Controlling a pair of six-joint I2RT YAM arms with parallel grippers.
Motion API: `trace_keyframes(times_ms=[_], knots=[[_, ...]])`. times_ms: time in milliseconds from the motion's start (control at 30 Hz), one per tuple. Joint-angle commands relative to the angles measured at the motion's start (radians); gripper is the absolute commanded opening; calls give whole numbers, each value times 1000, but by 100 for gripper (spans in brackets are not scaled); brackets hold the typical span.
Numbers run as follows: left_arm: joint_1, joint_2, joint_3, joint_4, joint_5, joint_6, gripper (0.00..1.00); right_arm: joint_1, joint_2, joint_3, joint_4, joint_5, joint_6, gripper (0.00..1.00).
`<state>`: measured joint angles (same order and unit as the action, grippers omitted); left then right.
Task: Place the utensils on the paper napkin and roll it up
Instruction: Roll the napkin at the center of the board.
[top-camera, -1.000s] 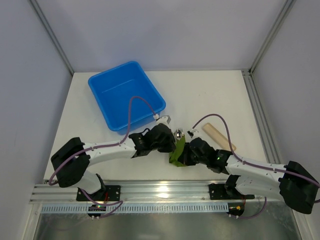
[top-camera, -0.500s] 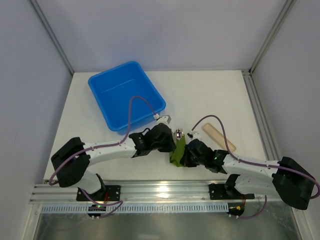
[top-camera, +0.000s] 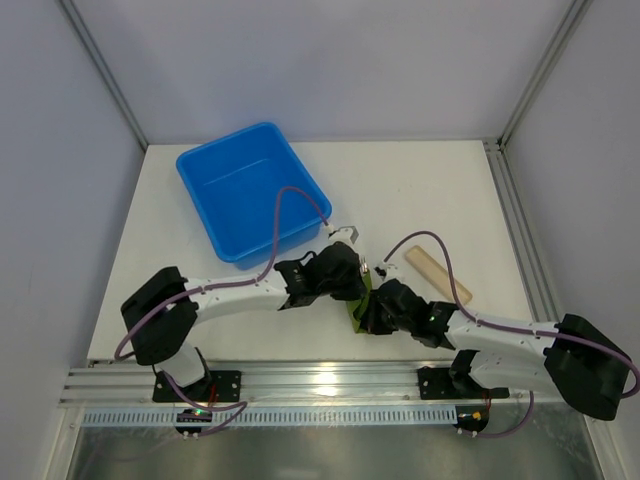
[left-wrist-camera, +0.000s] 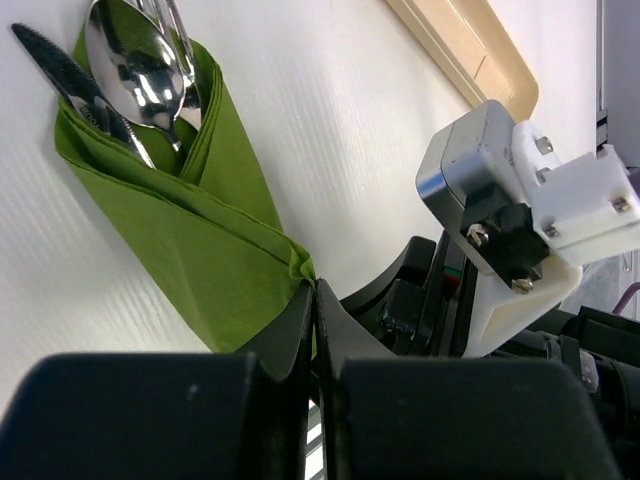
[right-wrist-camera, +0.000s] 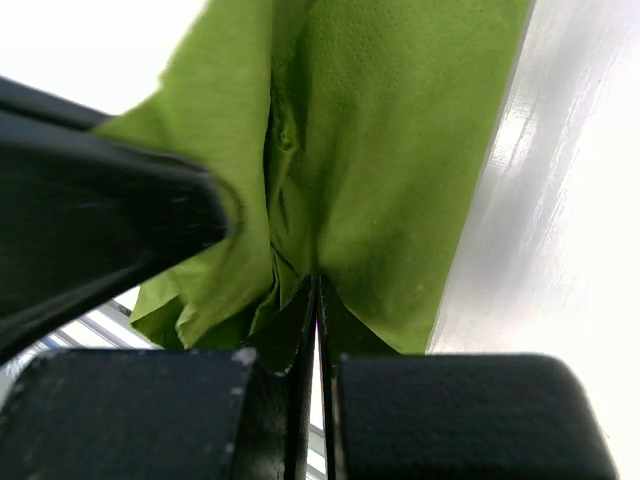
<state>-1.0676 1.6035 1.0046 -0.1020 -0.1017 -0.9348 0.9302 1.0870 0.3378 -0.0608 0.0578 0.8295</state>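
A green paper napkin (left-wrist-camera: 190, 230) wraps the shiny silvery metal utensils (left-wrist-camera: 135, 70); the right gripper (right-wrist-camera: 316, 285) pinches its folds. The left gripper (left-wrist-camera: 315, 295) is closed against its corner.

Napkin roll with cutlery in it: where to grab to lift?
Probably across the middle of the napkin roll, coming from above with jaws across its narrow width. The cutlery pokes out one open end; the other tapers to loose paper.

Paper napkin (left-wrist-camera: 200, 220) seen in plain olive green, faintly dotted. Utensils (left-wrist-camera: 135, 65) noted as shiny silver. Bin (top-camera: 250, 190) coloured bright blue. Tray (top-camera: 437, 273) beige. Table (top-camera: 430, 190) white.
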Motion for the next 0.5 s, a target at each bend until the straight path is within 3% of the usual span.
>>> trace_keyframes(times_ms=[0, 300, 467], knots=[[-11, 24, 51, 27, 8, 11, 0, 1, -41, -8, -11, 42, 14, 4], [-15, 75, 81, 18, 5, 11, 0, 2, -271, -2, -223, 198, 16, 13], [-15, 79, 94, 18, -6, 8, 0, 2, -352, -19, -225, 197, 16, 24]])
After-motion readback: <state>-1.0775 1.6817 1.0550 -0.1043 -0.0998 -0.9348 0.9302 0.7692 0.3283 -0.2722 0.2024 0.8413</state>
